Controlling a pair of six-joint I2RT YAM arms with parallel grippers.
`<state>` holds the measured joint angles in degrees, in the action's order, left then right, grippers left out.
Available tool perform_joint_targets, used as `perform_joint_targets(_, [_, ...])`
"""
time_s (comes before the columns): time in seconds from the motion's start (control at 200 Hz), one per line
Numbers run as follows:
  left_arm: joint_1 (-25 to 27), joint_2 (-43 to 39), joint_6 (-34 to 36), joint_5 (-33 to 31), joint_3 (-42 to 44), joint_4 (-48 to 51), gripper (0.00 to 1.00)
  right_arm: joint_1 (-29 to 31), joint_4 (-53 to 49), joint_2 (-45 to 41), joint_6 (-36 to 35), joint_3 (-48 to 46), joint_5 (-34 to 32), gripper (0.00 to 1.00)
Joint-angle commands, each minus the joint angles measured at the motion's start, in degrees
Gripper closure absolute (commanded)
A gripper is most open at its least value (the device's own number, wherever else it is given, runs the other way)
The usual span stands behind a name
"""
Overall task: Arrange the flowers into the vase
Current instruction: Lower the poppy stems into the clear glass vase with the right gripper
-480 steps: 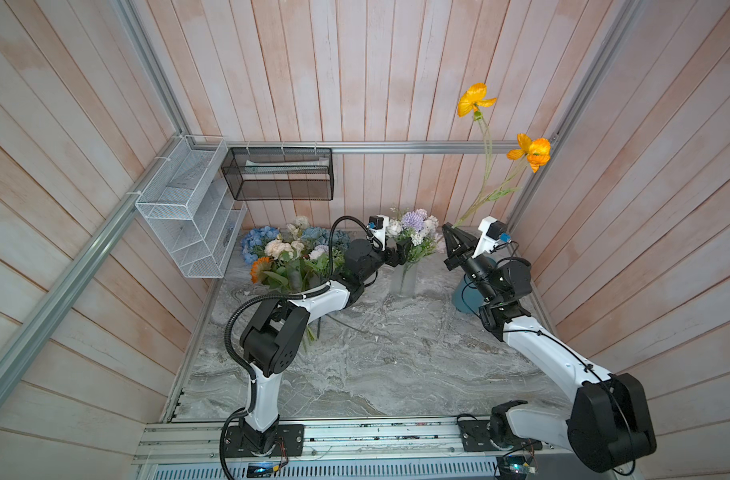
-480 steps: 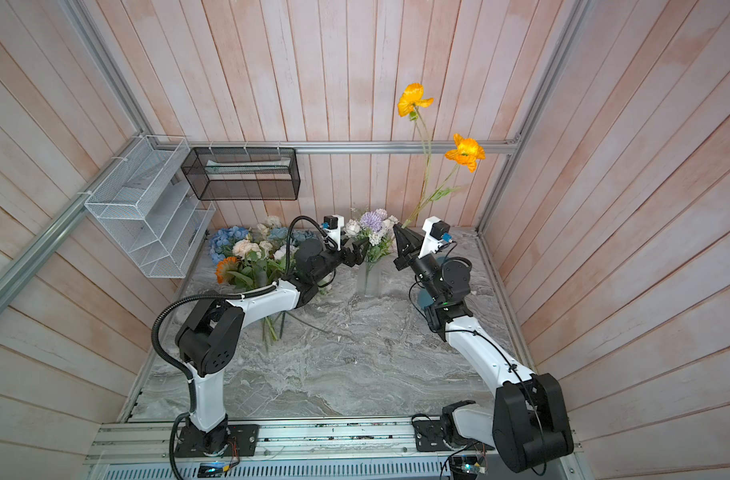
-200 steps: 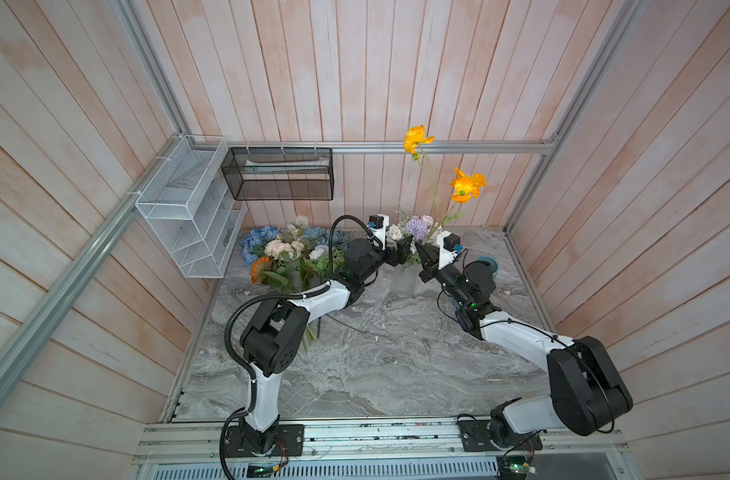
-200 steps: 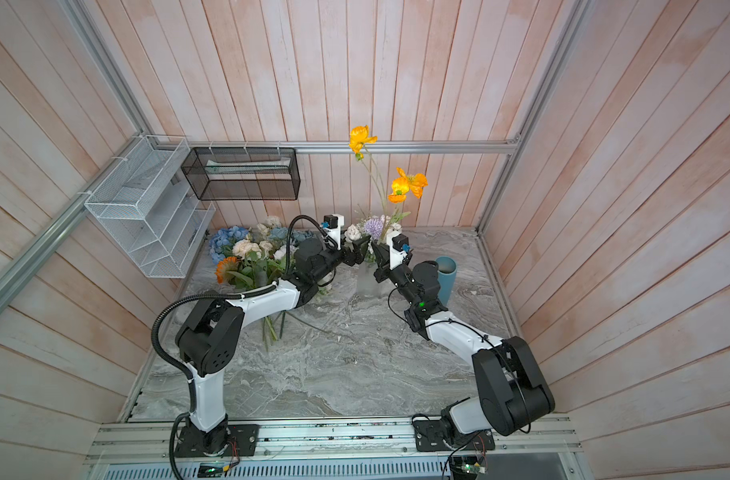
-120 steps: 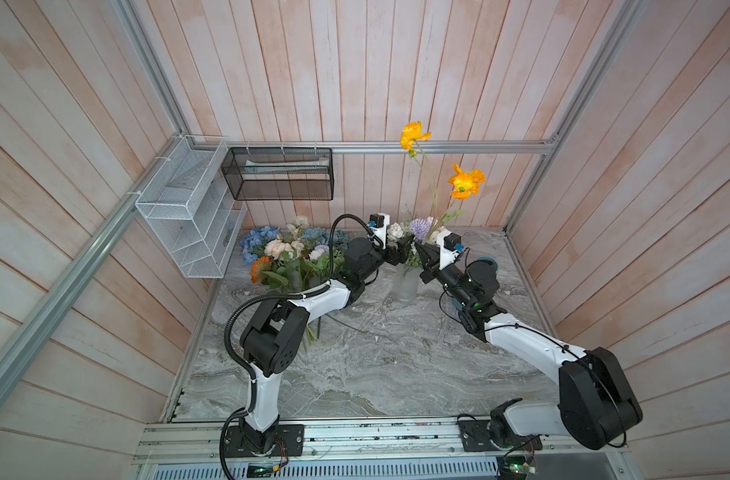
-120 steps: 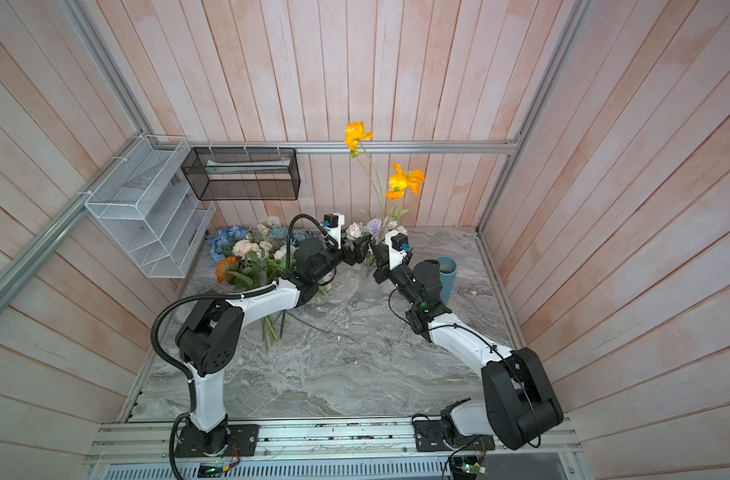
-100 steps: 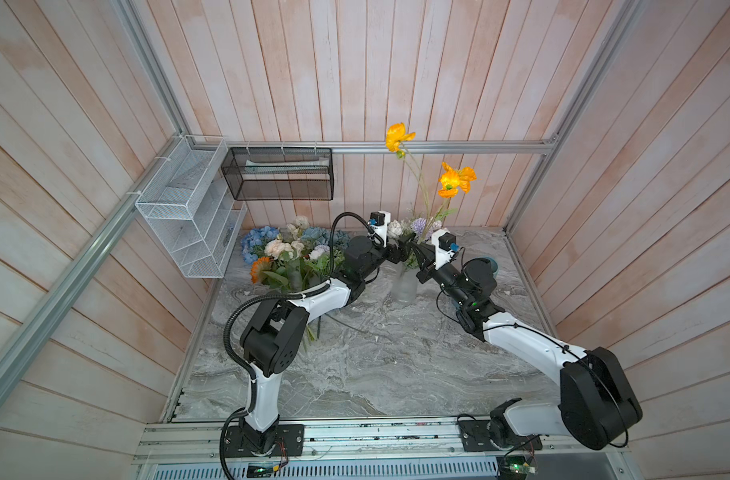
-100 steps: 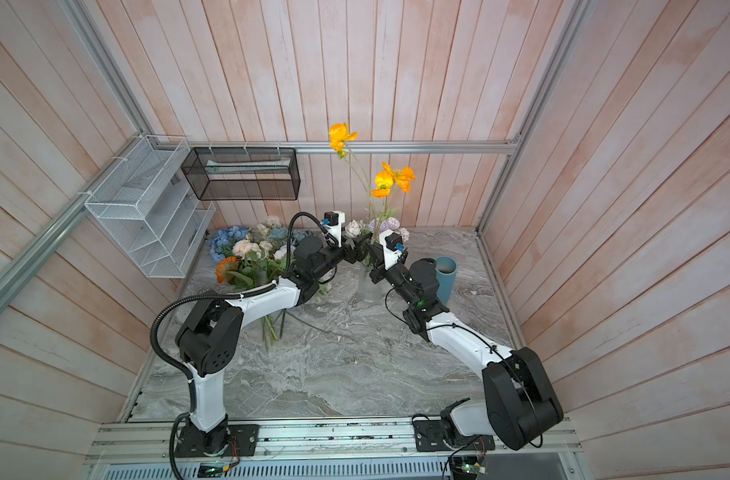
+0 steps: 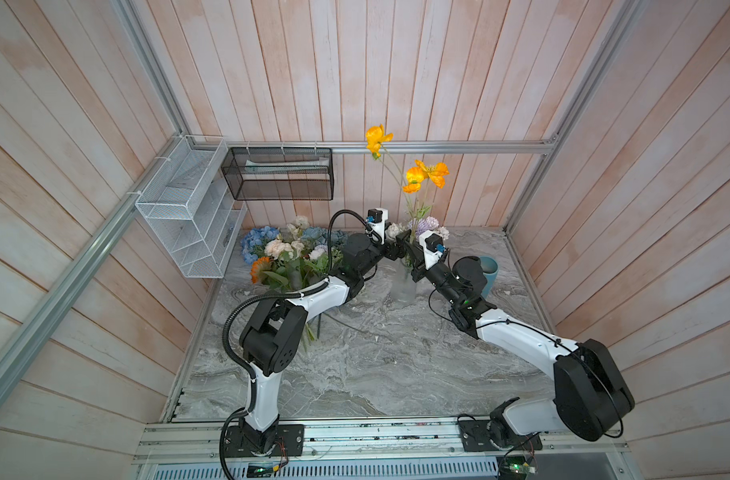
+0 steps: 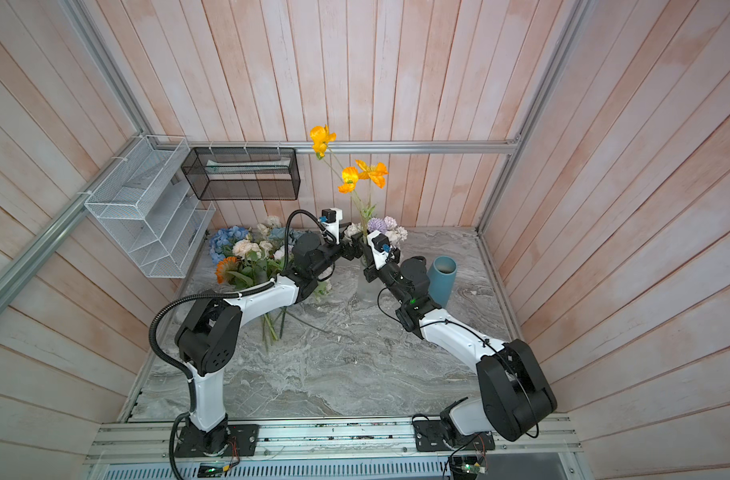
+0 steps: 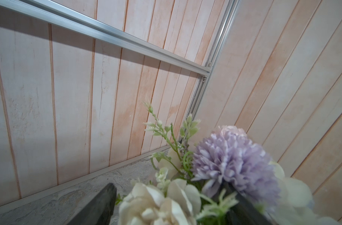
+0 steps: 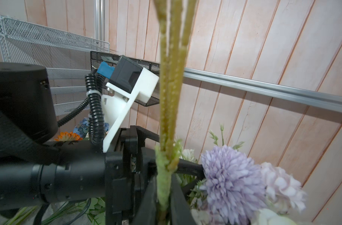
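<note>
Marble tabletop [image 9: 375, 365] — right gripper [image 12: 163, 204] nips orange poppies [image 9: 427, 174] (by the stem); left gripper [image 11: 172, 196] spread wide around lilac-white flowers [image 11: 230, 161].

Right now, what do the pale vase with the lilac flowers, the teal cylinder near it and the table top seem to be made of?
Pale vase: frosted glass or plastic; its walls look hazy and translucent. Teal cylinder: probably matte ceramic; it is opaque and shows no glare. Table top: marble or a printed imitation; it has grey-white veins and a faint sheen.

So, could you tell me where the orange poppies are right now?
In both top views the poppies stand tall at centre back, their stem in the right gripper beside the lilac bloom.
</note>
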<state>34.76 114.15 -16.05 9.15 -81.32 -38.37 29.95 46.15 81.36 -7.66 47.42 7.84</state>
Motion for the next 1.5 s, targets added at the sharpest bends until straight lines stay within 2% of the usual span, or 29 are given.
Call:
perform_joint_targets(0.0, [1.14, 0.5, 0.92, 1.85, -0.62, -2.11, 0.15, 0.58, -3.36, 1.19, -1.08, 0.49, -0.31, 0.76])
perform_joint_targets(0.25, [1.18, 0.21, 1.02, 1.84, -0.11, -2.06, 0.15, 0.58, -3.75, -0.36, -0.57, -0.46, -0.01, 0.59])
perform_joint_targets(0.385, [1.17, -0.22, 1.18, 1.65, 0.72, -2.33, 0.15, 0.62, -2.8, -1.93, -0.37, -1.1, -0.52, 0.55])
perform_joint_targets(0.65, [1.16, -0.33, 1.29, 1.66, 1.29, -2.33, 0.15, 0.09, -2.64, -3.84, -0.83, 1.96, -2.02, 0.51])
perform_joint_targets(1.01, [1.11, -1.08, 1.23, 1.58, 2.83, -3.14, 0.15, -3.01, -1.92, -1.31, 4.0, 7.66, 2.46, 0.49])
perform_joint_targets(1.215, [1.18, -1.72, 1.46, 1.42, 3.93, -3.9, 0.15, -4.67, -1.23, 0.75, 7.4, 10.02, 4.67, 0.62])
perform_joint_targets(1.3, [1.17, -1.75, 1.62, 1.31, 4.02, -4.0, 0.15, -5.14, -1.24, 1.24, 8.28, 10.68, 4.91, 0.73])
perform_joint_targets(1.445, [0.83, -1.66, 1.85, 2.23, 3.31, -3.99, 0.15, -5.08, -1.3, 0.43, 9.35, 10.56, 6.29, 0.99])
perform_joint_targets(1.495, [0.57, -1.52, 1.68, 2.87, 2.65, -3.91, 0.14, -5.06, -1.61, -0.16, 10.04, 10.42, 7.14, 1.0])
